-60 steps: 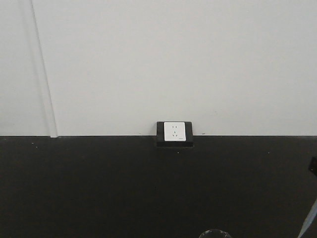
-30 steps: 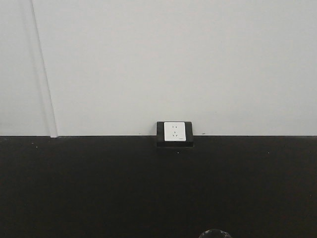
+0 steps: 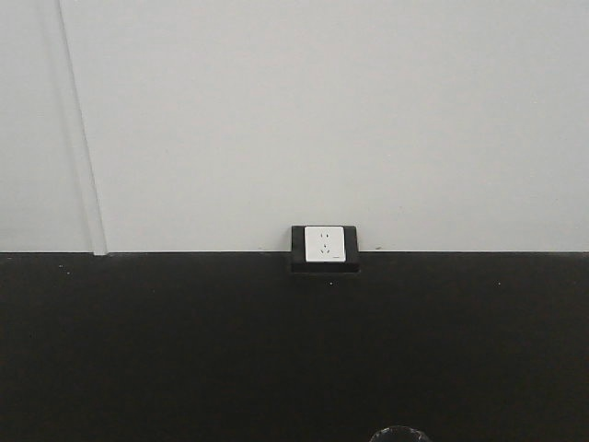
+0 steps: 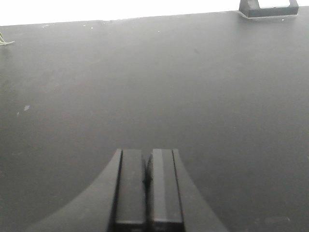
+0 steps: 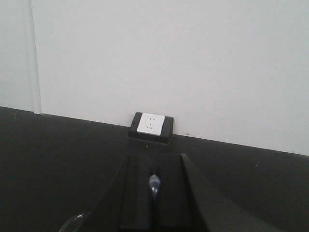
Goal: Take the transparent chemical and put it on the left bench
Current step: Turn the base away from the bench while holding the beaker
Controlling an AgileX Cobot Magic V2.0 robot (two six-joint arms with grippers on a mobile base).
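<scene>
In the right wrist view my right gripper [image 5: 154, 159] is shut on the colourless, translucent dropper stick [image 5: 154, 183] of the transparent chemical. The stick's rounded tip shows between the black fingers [image 5: 137, 193]. Its beaker is hidden below the gripper. My left gripper [image 4: 146, 154] is shut and empty, low over a black worktop [image 4: 154, 87]. Neither gripper shows in the front view. The left bench with white bins is out of view.
The black worktop [image 3: 184, 350] ahead carries a white wall socket [image 3: 325, 244], also in the right wrist view [image 5: 151, 124], against a white wall. A clear glass rim [image 3: 398, 433] shows at the front view's bottom edge, and another [image 5: 75, 223] left of my right gripper.
Two seconds ago the translucent stick and a black gripper part showed at the front view's right edge. Both have left that view. The glass rim has not moved.
</scene>
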